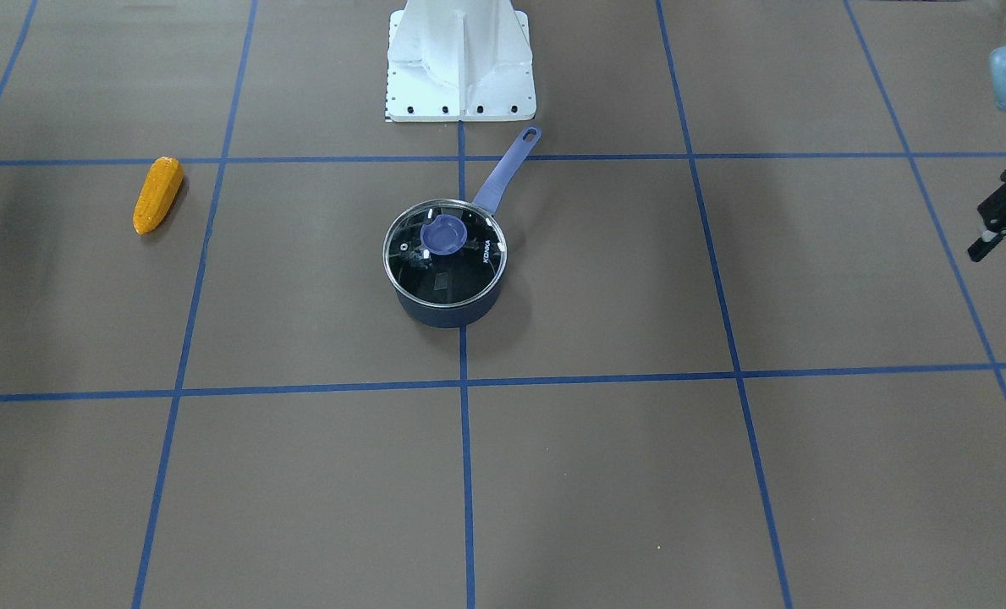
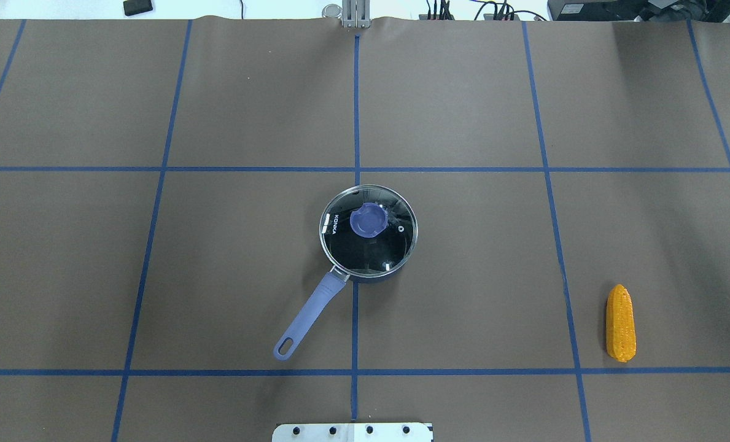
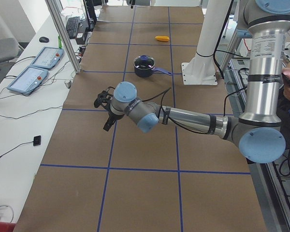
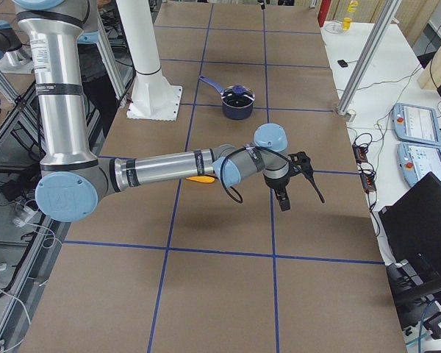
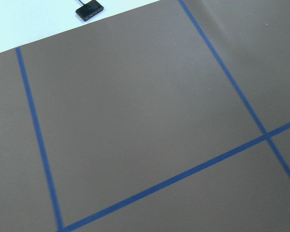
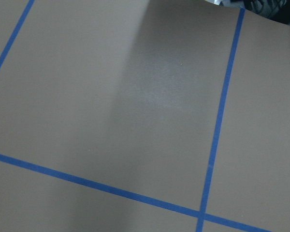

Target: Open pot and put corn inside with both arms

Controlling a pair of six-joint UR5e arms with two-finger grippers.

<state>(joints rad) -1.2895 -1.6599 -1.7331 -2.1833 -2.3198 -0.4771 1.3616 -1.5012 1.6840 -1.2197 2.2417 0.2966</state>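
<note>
A dark blue pot (image 1: 448,309) with a glass lid (image 1: 469,275) and a purple knob (image 1: 443,234) sits at the table's middle, lid on; its purple handle (image 1: 507,173) points toward the robot's base. It also shows in the overhead view (image 2: 368,258). The orange-yellow corn (image 2: 621,323) lies flat on the robot's right, far from the pot, also in the front view (image 1: 157,195). My left gripper (image 1: 989,241) hovers at the far left table end, fingers apart and empty. My right gripper (image 4: 303,204) hovers at the far right end, fingers apart and empty. Both wrist views show mostly bare table.
The white base pedestal (image 1: 460,59) stands behind the pot. Blue tape lines grid the brown table cover. Teach pendants (image 3: 34,67) lie on the white side table beyond a metal post (image 3: 63,34). A small black device (image 5: 89,9) lies past the cover's edge.
</note>
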